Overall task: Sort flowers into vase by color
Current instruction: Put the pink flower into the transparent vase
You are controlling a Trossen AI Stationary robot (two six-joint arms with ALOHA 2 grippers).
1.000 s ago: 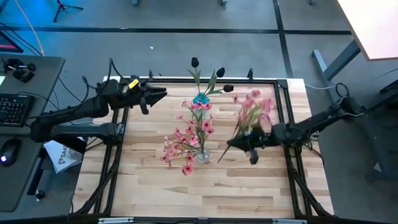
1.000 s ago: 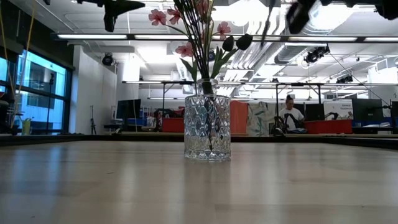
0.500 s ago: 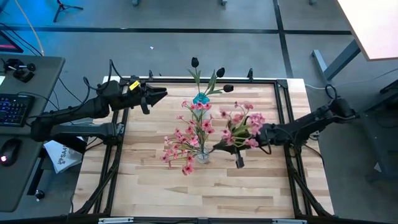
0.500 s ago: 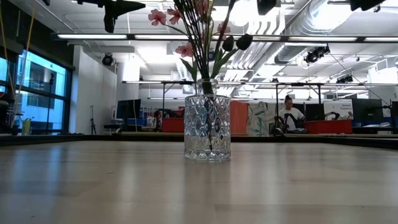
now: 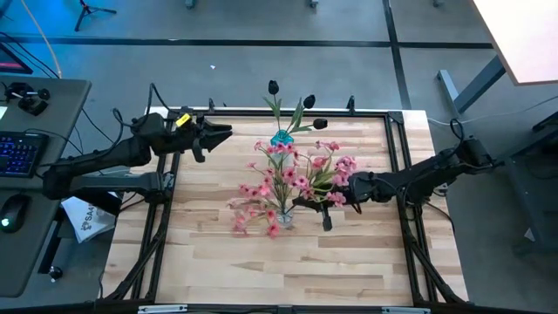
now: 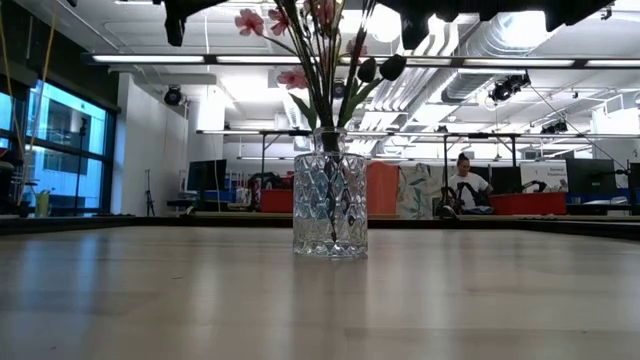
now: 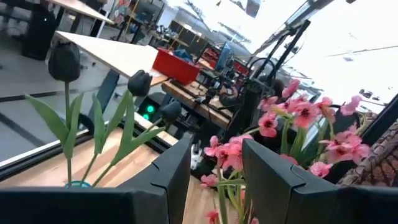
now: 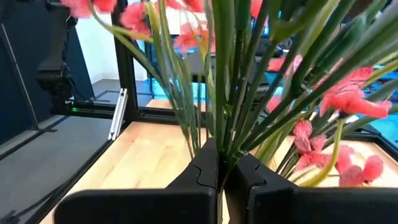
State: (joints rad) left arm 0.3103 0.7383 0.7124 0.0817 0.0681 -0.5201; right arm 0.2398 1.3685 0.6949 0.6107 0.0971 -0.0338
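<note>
Right claw clamped on pink spray stems, glass vase just beside, left claw (well apart) parted, empty

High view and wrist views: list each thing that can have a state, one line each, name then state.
Glass vase: upright, holding pink sprays.
Pink spray: clamped in the right hand, by the vase.
Black buds: standing in the teal vase.
Right hand: shut on the spray's stems.
Left hand: open, empty, at the table's far-left edge.

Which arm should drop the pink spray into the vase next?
The right. Its claw is shut on the pink spray, right beside the vase. The left claw waits open and empty at the table's far edge.
</note>
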